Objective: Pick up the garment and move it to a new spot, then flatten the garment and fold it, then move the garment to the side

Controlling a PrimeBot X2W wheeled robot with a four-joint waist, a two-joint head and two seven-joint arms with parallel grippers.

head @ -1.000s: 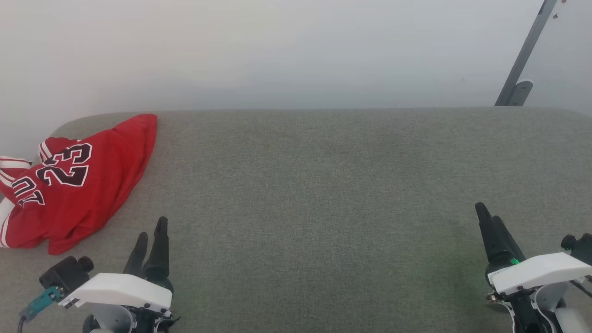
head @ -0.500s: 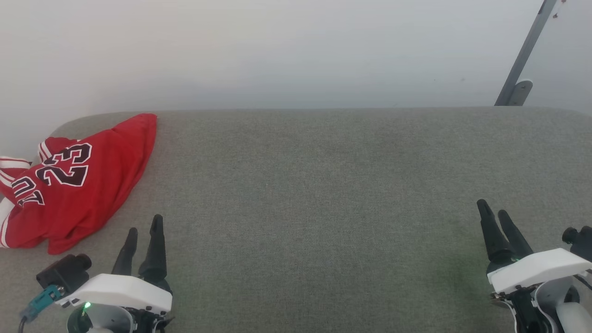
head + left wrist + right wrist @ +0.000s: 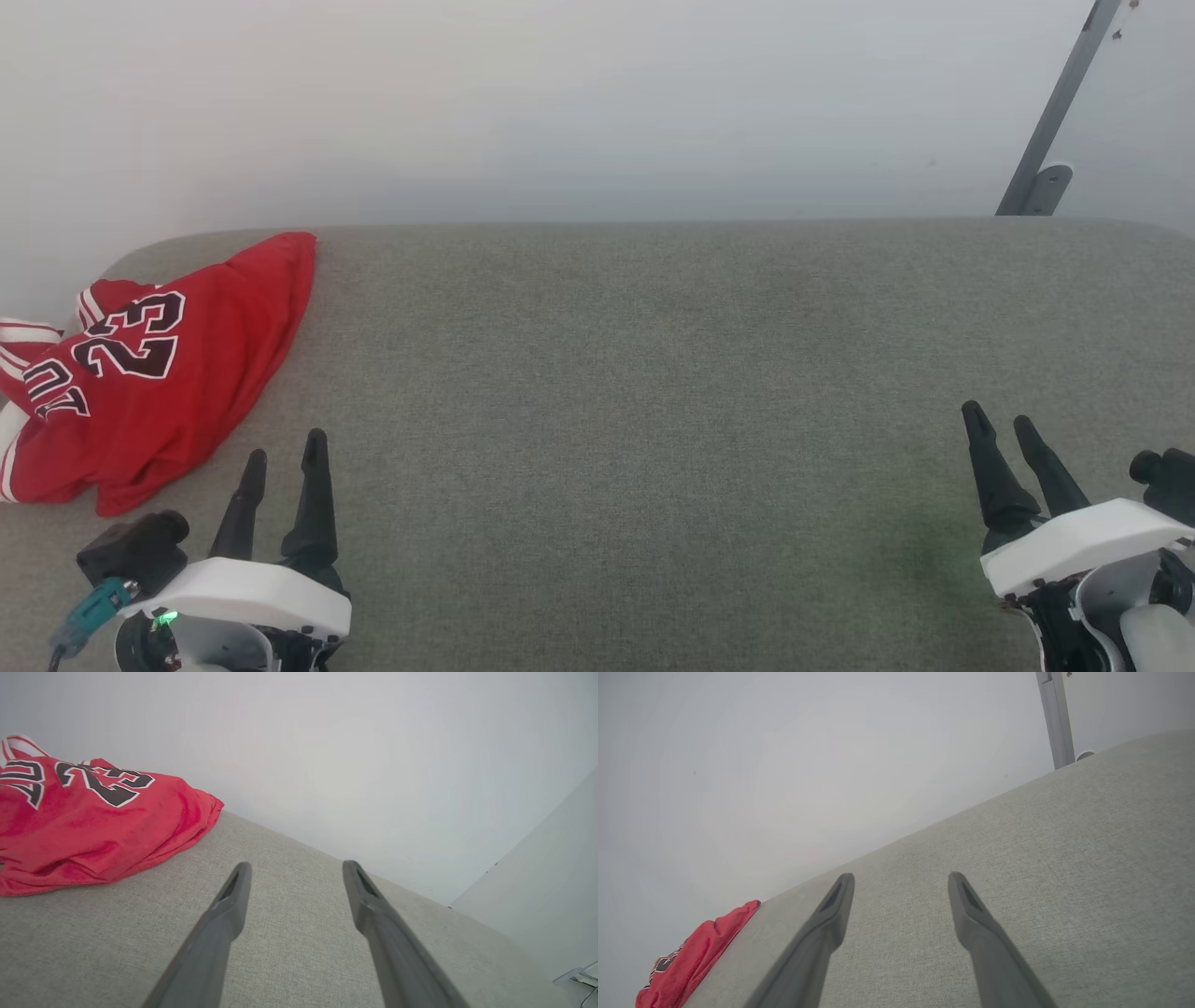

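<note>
1. The red basketball-style shirt with white striped sleeve trim and a dark, white-outlined "23" (image 3: 159,373) lies crumpled at about 9 o'clock on the grey woven-fabric padded surface (image 3: 653,373). Its left part reaches that surface's left edge.
2. The left gripper, two long dark fingers on a white wrist housing (image 3: 285,444), hovers at 7 o'clock with its fingers spread apart and nothing between them. It is near the shirt's lower hem but not touching it.
3. The right gripper of the same build (image 3: 997,413) sits at 5 o'clock, fingers likewise apart and empty, well away from the shirt.
4. The step in hand looks like the first pickup, and the left arm seems the better choice.
5. From the left gripper the shirt lies toward 10 o'clock. Aiming at a raised fold rather than flat cloth should give the fingers something to close on.
6. Pinching few layers and lifting high before carrying toward the bare centre should keep the hem from dragging.
7. The left wrist view shows the pile's bulk and the rolled folds along its near edge, which the head view flattens.
8. The head view shows the whole outline and the striped sleeve at the far left.
9. The right wrist view adds the open surface and a grey metal post (image 3: 1055,718) at 1 o'clock.
</note>
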